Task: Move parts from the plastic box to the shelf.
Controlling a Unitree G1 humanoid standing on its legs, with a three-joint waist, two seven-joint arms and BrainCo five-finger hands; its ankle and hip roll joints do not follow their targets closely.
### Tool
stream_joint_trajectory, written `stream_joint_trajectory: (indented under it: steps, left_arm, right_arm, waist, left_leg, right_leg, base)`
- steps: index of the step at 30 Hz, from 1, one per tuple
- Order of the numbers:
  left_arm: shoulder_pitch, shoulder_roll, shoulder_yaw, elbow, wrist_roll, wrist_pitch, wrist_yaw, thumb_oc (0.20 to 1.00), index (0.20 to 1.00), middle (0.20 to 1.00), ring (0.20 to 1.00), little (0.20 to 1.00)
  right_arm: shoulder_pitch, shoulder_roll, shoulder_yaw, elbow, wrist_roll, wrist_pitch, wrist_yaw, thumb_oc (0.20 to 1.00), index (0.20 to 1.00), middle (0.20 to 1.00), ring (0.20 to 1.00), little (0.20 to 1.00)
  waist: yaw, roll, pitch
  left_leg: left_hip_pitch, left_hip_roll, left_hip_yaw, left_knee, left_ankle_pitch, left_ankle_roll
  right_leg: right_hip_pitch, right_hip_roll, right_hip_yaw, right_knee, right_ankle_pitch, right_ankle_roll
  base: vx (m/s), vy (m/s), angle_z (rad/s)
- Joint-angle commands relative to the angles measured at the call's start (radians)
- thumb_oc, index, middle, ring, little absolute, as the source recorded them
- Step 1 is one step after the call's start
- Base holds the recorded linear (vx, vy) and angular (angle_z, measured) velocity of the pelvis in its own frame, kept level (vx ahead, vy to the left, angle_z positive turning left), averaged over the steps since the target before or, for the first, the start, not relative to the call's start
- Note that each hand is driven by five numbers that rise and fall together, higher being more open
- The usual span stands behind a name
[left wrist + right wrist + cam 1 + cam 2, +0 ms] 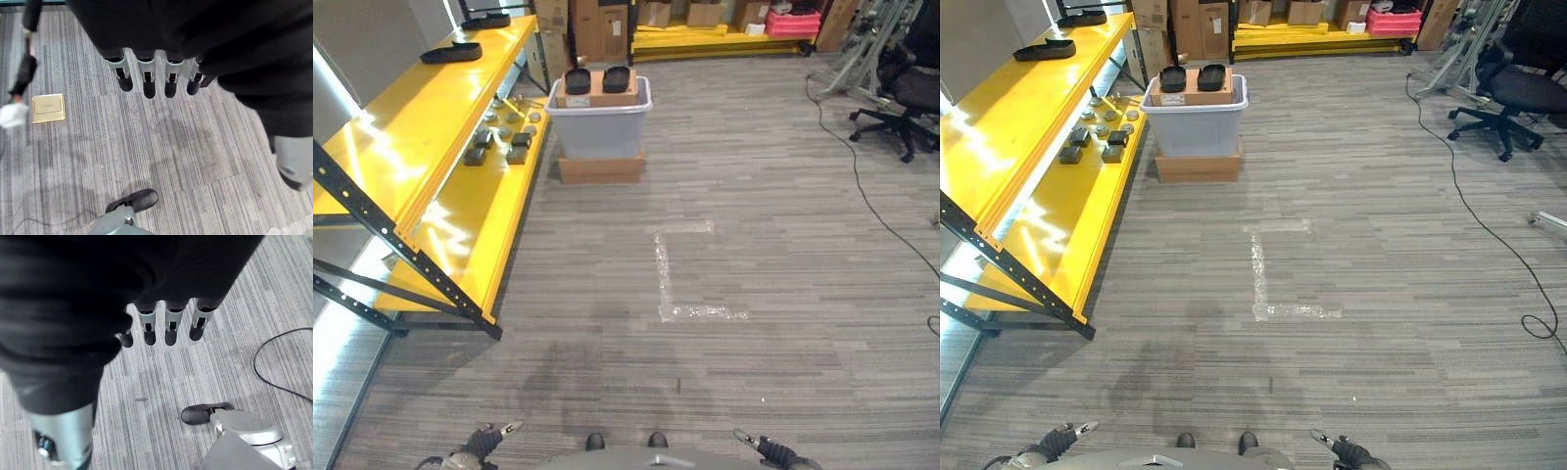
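A grey plastic box stands far ahead on a flat cardboard box, beside the end of the yellow shelf. A cardboard box on top of the plastic box carries two black parts. Several small dark parts lie on the shelf's lower level, and black trays rest on its upper level. My left hand hangs low at the near left and my right hand at the near right. The left hand's fingers and the right hand's fingers are straight and hold nothing, over carpet.
The shelf's black diagonal braces reach out at the left. A white tape corner marks the carpet ahead. An office chair stands at the far right. Cardboard boxes and a pink crate line the back. A brass floor plate lies near my left side.
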Motion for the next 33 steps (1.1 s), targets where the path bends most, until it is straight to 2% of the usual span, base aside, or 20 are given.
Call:
stream_joint_trajectory:
  steps: [1,11,20,28,33]
  left_arm:
    - [-0.05,0.005,0.008,0.037,0.005,-0.019,0.011,1.0,1.0,1.0,1.0,1.0]
    - [-0.047,0.023,0.005,0.027,0.014,-0.018,-0.009,1.0,1.0,1.0,1.0,1.0]
    - [-0.062,0.016,-0.006,0.018,0.007,-0.018,-0.012,1.0,1.0,1.0,1.0,1.0]
    - [-0.063,0.025,0.003,0.029,0.015,-0.012,-0.013,1.0,1.0,1.0,1.0,1.0]
    - [-0.062,0.017,0.004,0.025,0.006,-0.01,-0.007,1.0,1.0,1.0,1.0,1.0]
  right_arm:
    - [-0.018,0.007,0.035,0.018,-0.01,-0.016,0.004,1.0,1.0,1.0,1.0,1.0]
    - [-0.022,-0.022,0.031,0.041,-0.03,-0.01,0.019,1.0,1.0,1.0,1.0,1.0]
    - [-0.029,0.003,0.05,0.039,-0.038,-0.004,0.023,1.0,1.0,1.0,1.0,1.0]
    - [-0.035,0.001,0.043,0.049,-0.058,0.002,0.015,1.0,1.0,1.0,1.0,1.0]
    - [-0.039,0.003,0.037,0.048,-0.043,0.003,0.019,1.0,1.0,1.0,1.0,1.0]
  waist:
    - [-0.001,-0.033,-0.013]
    - [0.001,-0.033,-0.007]
    - [-0.006,-0.031,0.024]
    - [-0.001,-0.03,-0.002]
    - [-0.003,-0.03,0.001]
  left_leg:
    - [0.012,-0.024,-0.048,-0.009,-0.067,-0.024]
    - [0.013,-0.031,-0.05,-0.009,-0.078,-0.014]
    - [0.009,-0.035,-0.058,-0.003,-0.085,0.015]
    - [0.025,-0.045,-0.04,-0.001,-0.109,0.017]
    - [0.022,-0.049,-0.032,0.014,-0.121,0.02]
  right_leg:
    - [0.035,-0.04,0.003,0.003,-0.069,0.083]
    - [0.029,-0.053,0.002,0.014,-0.066,0.089]
    - [-0.05,-0.061,0.017,0.173,-0.098,0.104]
    - [-0.009,-0.079,0.021,0.108,-0.096,0.107]
    - [-0.013,-0.085,0.026,0.121,-0.1,0.11]
  base:
    - [0.01,0.03,0.0]
    - [0.02,0.034,-0.01]
    - [0.03,0.07,0.0]
    - [0.09,0.041,-0.02]
    - [0.05,0.033,-0.03]
